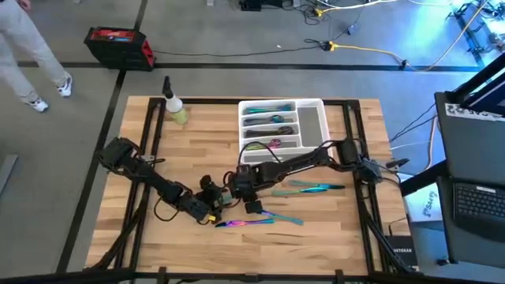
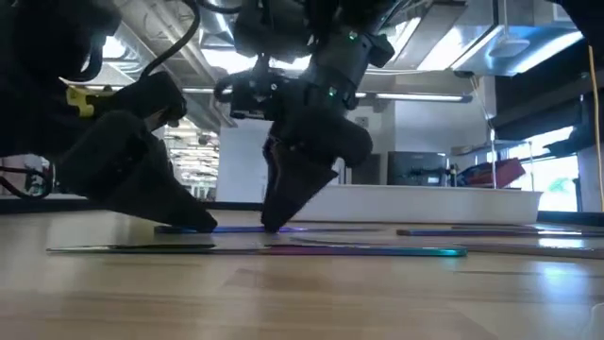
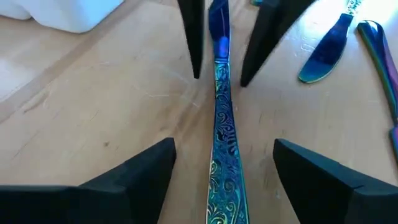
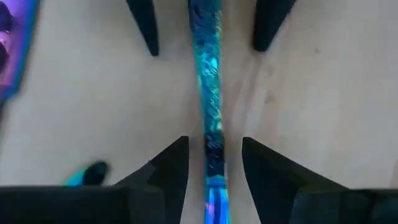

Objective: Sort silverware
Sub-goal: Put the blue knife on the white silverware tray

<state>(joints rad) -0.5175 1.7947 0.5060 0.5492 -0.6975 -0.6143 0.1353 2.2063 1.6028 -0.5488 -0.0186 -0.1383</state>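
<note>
On the pale butcher-block table (image 1: 316, 229), both my grippers meet over one utensil.

Nearest the front edge, a rainbow piece of silverware (image 1: 245, 223) lies flat on the wood, with another (image 1: 282, 217) just beside it. My left gripper (image 3: 221, 165) and my right gripper (image 4: 214, 158) point at each other, tips down at the boards, fingers apart on both, straddling the same patterned teal-blue handle (image 3: 222, 134) lying between them. More silverware (image 1: 312, 188) rests to my right side. Farther back stands the white tray (image 1: 312, 126), several pieces (image 1: 268, 118) in its compartments, and a small spray bottle (image 1: 175, 106) sits at the far left corner. Beyond the table are a grey floor, a red case (image 1: 120, 46), cables, and a person's legs (image 1: 35, 55).
</note>
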